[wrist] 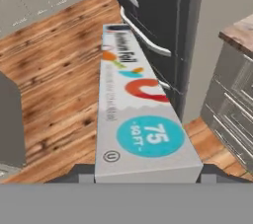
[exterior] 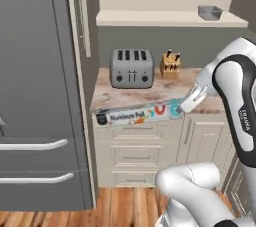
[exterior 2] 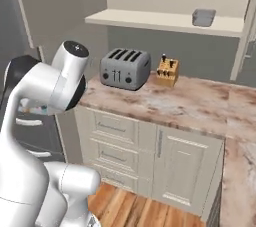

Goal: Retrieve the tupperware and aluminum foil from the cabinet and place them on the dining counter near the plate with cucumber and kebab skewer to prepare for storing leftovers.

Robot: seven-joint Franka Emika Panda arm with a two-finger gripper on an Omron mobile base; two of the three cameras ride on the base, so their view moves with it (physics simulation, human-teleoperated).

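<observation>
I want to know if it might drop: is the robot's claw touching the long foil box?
Touching. In the hand view the aluminum foil sits squeezed between both fingertips.

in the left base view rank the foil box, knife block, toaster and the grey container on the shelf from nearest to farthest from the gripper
1. aluminum foil: held in the gripper, stretching to its left.
2. knife block: on the counter just behind.
3. toaster: back and further left.
4. grey container: up on the cabinet shelf.
</observation>
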